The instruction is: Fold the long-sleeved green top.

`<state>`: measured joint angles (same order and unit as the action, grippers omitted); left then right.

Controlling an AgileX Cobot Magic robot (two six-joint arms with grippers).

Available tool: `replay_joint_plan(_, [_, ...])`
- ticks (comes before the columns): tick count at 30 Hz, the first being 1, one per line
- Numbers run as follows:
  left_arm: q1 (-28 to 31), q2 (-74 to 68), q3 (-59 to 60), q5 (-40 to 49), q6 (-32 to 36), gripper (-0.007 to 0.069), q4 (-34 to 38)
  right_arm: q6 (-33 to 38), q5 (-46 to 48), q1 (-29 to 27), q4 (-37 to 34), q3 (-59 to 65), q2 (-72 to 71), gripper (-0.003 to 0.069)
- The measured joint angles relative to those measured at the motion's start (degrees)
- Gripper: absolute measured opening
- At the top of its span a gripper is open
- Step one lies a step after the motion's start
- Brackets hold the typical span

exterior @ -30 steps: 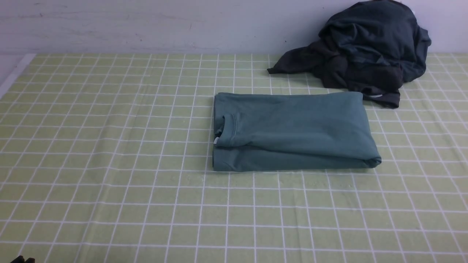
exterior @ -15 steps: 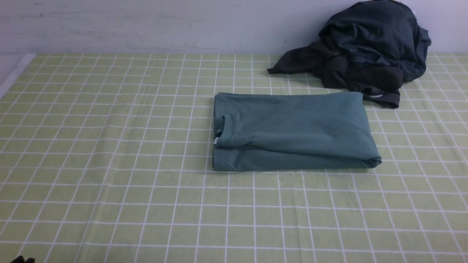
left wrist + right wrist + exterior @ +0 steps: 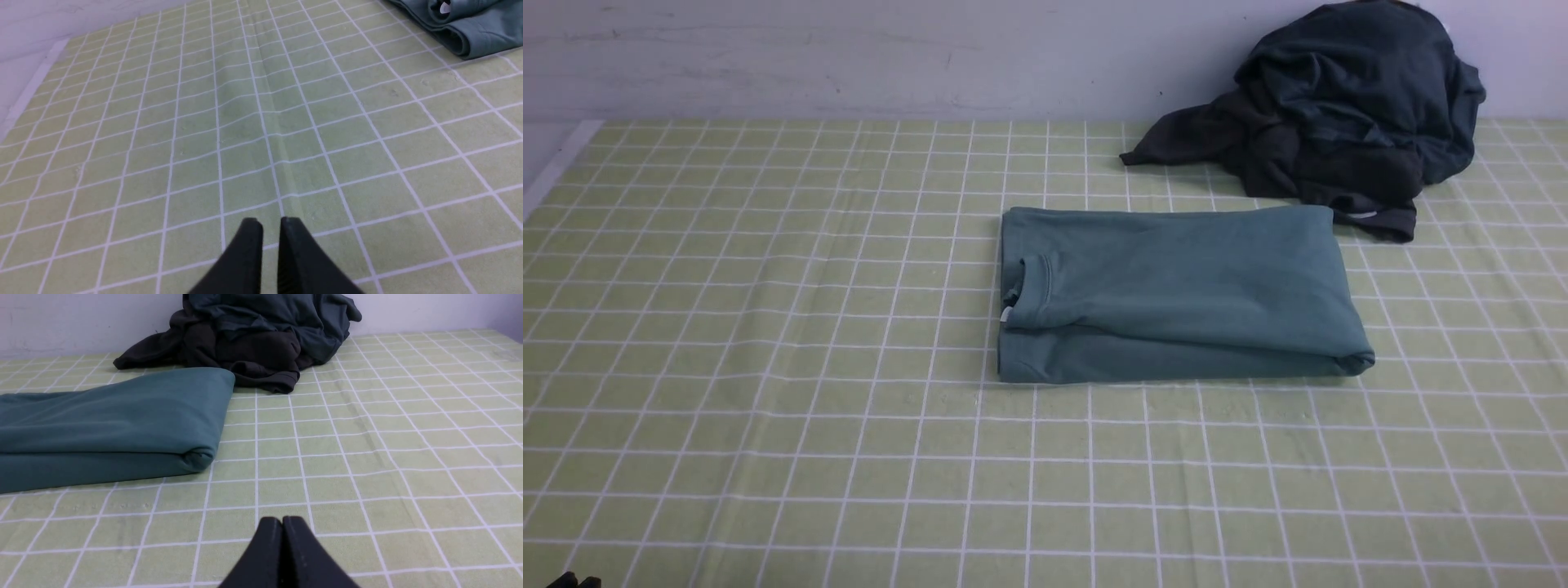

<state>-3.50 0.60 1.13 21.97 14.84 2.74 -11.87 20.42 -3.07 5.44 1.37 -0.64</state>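
Nothing has moved since the earlier frame; your table looks the same. You have the green top folded into a compact oblong just past the centre toward one o'clock, touching or just beside the dark clothes at its two o'clock. Folding looks nearly or fully done; perhaps you only need to even the layers. Your left gripper stands slightly parted, pinching nothing, and your right gripper is pressed together, empty.

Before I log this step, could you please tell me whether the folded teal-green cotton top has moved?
No; the teal-green cotton top lies unshifted against the white grid lines of the green checked cloth.
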Motion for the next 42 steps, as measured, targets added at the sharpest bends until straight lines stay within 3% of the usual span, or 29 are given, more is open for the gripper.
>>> replay_joint_plan(36, [0.0, 0.0, 0.0, 0.0, -3.0, -0.0004, 0.0, 0.0, 0.0, 0.0, 0.0, 0.0, 0.0, -0.0006])
replay_joint_plan(42, [0.0, 0.0, 0.0, -0.1, -8.4, -0.0004, 0.1, 0.0, 0.0, 0.0, 0.0, 0.0, 0.0, -0.0006])
